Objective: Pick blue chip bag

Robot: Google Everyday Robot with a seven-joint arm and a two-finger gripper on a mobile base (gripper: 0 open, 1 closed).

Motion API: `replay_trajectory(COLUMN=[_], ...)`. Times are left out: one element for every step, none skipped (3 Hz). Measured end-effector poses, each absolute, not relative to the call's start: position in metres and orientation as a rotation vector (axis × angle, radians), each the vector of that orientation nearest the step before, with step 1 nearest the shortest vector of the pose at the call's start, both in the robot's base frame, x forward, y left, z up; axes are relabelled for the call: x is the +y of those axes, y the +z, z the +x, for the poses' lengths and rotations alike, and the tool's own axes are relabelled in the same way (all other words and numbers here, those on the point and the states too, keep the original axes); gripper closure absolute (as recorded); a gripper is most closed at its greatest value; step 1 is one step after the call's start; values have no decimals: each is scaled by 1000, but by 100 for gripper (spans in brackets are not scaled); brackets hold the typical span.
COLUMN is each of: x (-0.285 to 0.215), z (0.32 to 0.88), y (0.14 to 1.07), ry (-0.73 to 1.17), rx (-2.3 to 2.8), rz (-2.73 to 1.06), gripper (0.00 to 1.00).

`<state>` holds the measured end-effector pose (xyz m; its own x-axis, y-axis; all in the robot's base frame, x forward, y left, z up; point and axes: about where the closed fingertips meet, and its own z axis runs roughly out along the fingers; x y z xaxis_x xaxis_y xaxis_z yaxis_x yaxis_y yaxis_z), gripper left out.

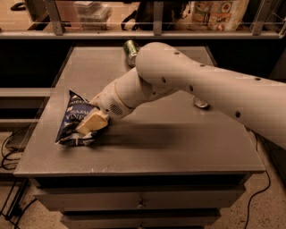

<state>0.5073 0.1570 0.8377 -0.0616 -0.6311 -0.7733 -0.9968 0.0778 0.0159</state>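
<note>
The blue chip bag [70, 120] lies at the left edge of the grey table [178, 143], dark navy with white lettering. It is crumpled, with its top corner raised off the table. My gripper [91, 125] sits on the bag's right side. A pale yellow finger [94, 120] presses into the foil, and the gripper is closed on the bag. The white arm reaches in from the right and hides the bag's right edge.
A silver-green can [131, 50] lies at the table's back, just behind the arm. Another can [199, 103] shows partly under the forearm at the right. A shelf with packages [219, 13] runs behind the table. Drawers sit below the front edge.
</note>
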Motion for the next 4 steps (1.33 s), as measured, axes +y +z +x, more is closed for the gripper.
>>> replay_trajectory(x=[142, 120, 104, 106], z=[501, 492, 490, 489], y=[889, 967, 1020, 1025], ry=[744, 677, 633, 630], rx=[1658, 1494, 1397, 1388], rz=[-1637, -1671, -1691, -1691], gripper=[100, 100, 100, 100])
